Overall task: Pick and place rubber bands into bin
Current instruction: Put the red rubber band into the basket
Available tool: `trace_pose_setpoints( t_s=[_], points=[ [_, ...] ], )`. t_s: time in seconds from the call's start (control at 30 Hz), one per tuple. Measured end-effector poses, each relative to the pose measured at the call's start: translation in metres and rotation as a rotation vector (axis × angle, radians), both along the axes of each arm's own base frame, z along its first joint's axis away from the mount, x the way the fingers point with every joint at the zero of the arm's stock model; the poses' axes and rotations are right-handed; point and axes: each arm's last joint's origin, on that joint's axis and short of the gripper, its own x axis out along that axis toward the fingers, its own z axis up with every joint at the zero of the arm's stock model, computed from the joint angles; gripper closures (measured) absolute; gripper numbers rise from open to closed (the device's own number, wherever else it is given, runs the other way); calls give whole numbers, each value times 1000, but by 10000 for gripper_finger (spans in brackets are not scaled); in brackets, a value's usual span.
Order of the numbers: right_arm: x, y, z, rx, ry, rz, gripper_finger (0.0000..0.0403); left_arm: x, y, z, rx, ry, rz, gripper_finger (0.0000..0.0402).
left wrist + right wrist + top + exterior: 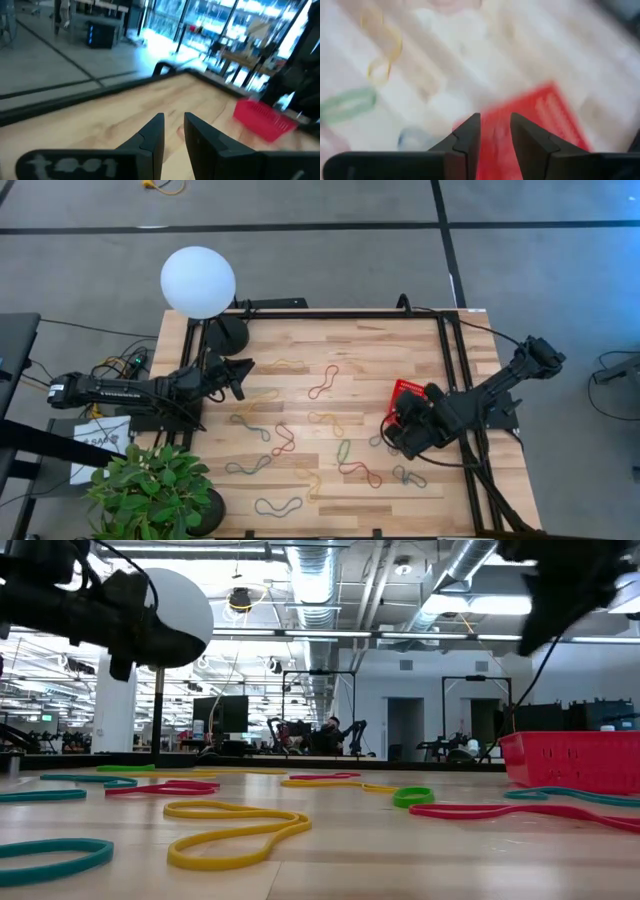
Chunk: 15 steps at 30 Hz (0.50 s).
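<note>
Several rubber bands lie flat and scattered on the wooden table: a red one (322, 383), a yellow one (262, 395), a green one (343, 450), a bluish one (278, 506). The low view shows a bluish loop (235, 835) nearest. The red bin (405, 392) stands on the table's right part, also seen in the low view (575, 760). My right gripper (392, 428) hovers at the bin's near side, fingers a little apart (494, 125), with the bin (540, 125) below and nothing between them. My left gripper (238, 370) hangs above the table's left part, narrowly open (172, 125) and empty.
A lamp with a white globe (198, 280) on a black round base (228, 332) stands at the far left corner. A potted plant (150, 485) fills the near left corner. Black frame rails (455, 380) and cables run along the right side.
</note>
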Motion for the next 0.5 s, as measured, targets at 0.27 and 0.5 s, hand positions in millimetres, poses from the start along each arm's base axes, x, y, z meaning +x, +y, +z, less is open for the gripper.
trace_pose_setpoints(
  t_s=[0.27, 0.5],
  points=[
    [16, -40, 4, -111, 7, -85, 301, 7, 5, 40, 63, -3, -92, 338],
    [38, -72, 12, -99, -43, -16, 301, 29, 25, 62, 85, 282, -58, 338]
  ],
)
